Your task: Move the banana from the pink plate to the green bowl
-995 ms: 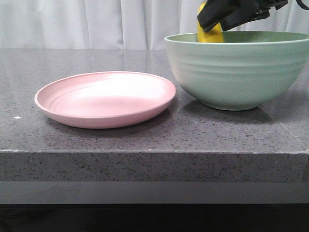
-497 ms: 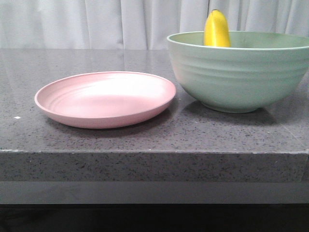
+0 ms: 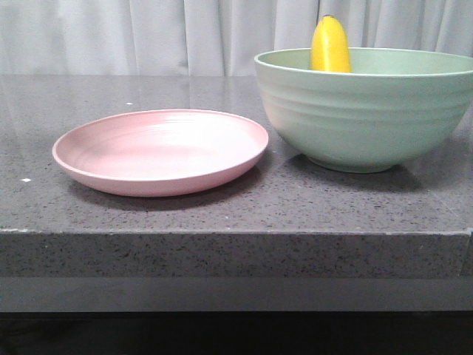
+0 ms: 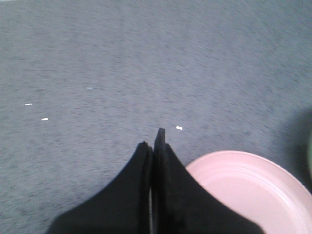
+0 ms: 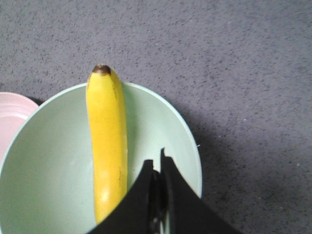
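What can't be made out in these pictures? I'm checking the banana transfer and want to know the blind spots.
- Front view: the green bowl wall hides the lower banana, so where it rests cannot be seen.
- Right wrist view: the shut right gripper covers part of the bowl; the frame edge cuts the bowl's near side.
- Left wrist view: the frame edge and the shut left gripper cut off the pink plate.

We see a bright yellow banana point(image 3: 330, 46) with a dark brown tip, standing in a pale mint-green bowl point(image 3: 366, 111) ringed by faint ridges at the right of the front frame. At centre left sits a pale pink plate point(image 3: 161, 150) with faint concentric rings. The counter point(image 3: 222, 244) is dark grey, speckled with fine flecks. The curtain point(image 3: 133, 33) along the top is white. Both grippers point(image 4: 152, 146) point(image 5: 157, 165) are black.
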Robot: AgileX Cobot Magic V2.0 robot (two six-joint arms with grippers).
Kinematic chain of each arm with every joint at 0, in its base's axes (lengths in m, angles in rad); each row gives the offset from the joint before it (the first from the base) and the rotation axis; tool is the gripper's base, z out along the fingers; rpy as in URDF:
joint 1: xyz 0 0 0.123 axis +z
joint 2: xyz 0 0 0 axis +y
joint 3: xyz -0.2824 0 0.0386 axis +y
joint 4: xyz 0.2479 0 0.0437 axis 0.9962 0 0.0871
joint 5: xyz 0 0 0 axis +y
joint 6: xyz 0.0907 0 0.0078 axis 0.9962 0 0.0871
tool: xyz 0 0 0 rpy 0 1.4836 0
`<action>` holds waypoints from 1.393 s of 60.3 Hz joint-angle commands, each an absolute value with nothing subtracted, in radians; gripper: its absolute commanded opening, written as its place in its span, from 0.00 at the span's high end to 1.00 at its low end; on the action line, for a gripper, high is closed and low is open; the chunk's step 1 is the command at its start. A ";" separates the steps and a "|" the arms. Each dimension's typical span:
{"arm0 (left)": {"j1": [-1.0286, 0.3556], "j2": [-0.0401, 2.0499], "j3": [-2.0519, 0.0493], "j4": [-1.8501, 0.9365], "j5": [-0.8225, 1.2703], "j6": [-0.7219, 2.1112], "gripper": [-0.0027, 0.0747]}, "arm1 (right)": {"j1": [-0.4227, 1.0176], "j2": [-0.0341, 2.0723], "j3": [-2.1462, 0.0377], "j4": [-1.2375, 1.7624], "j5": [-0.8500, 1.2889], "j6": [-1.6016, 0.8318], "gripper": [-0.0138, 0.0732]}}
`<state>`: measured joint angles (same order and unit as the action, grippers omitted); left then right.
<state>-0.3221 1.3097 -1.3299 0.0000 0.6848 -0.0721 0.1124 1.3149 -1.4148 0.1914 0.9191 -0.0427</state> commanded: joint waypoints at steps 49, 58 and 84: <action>-0.191 0.340 -0.434 0.005 0.292 -0.099 0.99 | 0.105 0.256 -0.370 0.206 0.247 -0.064 0.90; -0.191 0.265 -0.400 0.005 0.294 -0.099 0.99 | 0.105 0.183 -0.346 0.207 0.250 -0.064 0.90; -0.191 0.256 -0.390 0.005 0.299 -0.099 0.99 | 0.115 0.179 -0.346 0.207 0.247 -0.064 0.90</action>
